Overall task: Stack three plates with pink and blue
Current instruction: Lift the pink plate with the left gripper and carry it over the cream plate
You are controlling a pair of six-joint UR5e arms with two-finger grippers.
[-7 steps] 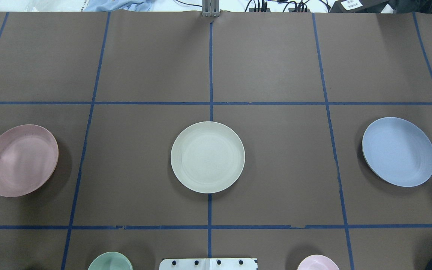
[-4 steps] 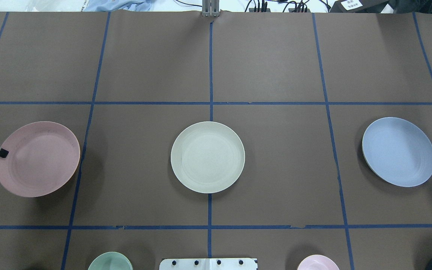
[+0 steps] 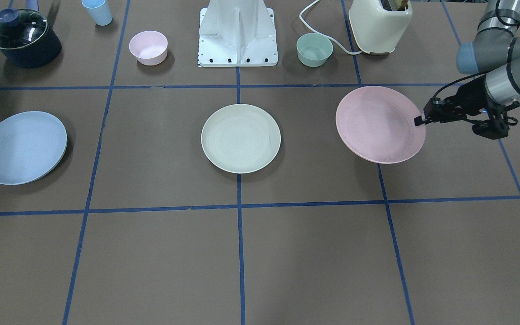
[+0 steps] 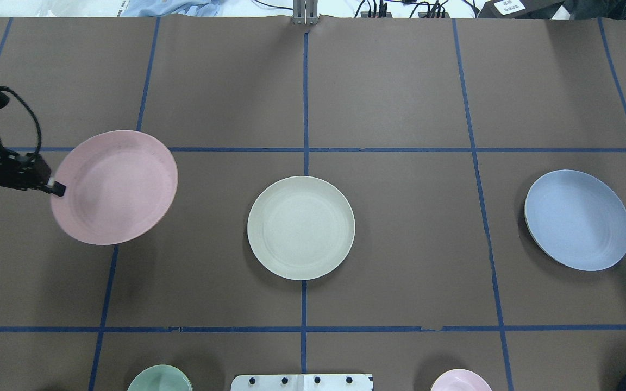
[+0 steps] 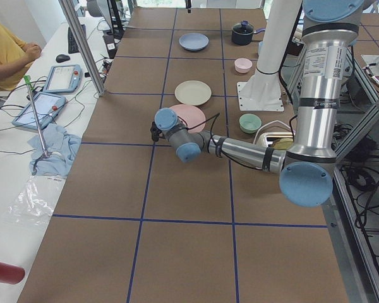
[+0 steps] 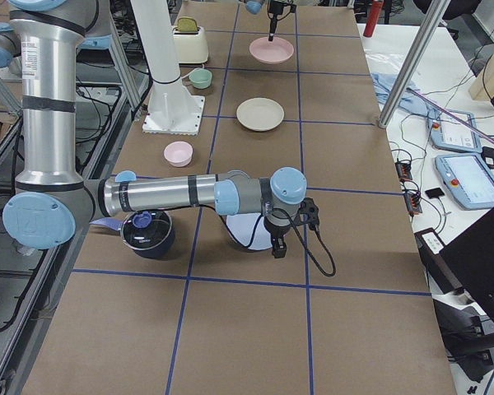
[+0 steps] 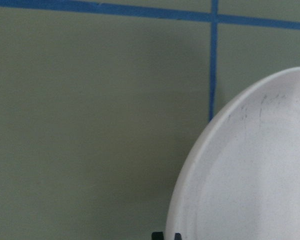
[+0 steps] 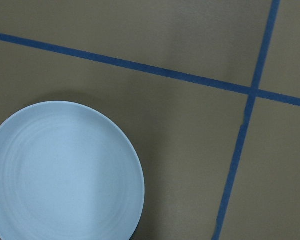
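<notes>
The pale pink plate (image 4: 120, 187) hangs tilted above the table at the left, held at its rim by my left gripper (image 4: 57, 189), which is shut on it. It also shows in the front view (image 3: 377, 124) with the left gripper (image 3: 419, 120) at its edge, and in the left wrist view (image 7: 260, 175). The cream-white plate (image 4: 301, 228) lies at the table's centre. The light blue plate (image 4: 577, 220) lies at the right and shows in the right wrist view (image 8: 65, 172). My right gripper (image 6: 278, 247) hangs over the blue plate's edge; it is wide open.
A green bowl (image 3: 314, 49) and a small pink bowl (image 3: 148, 47) flank the robot base (image 3: 237, 36). A toaster (image 3: 379, 25), a dark lidded pot (image 3: 23, 38) and a blue cup (image 3: 97, 11) stand along the robot's side. Blue tape lines cross the brown table.
My left gripper has carried the pink plate to the right, toward the cream plate, and farther from the robot. The cream and blue plates have not moved.
</notes>
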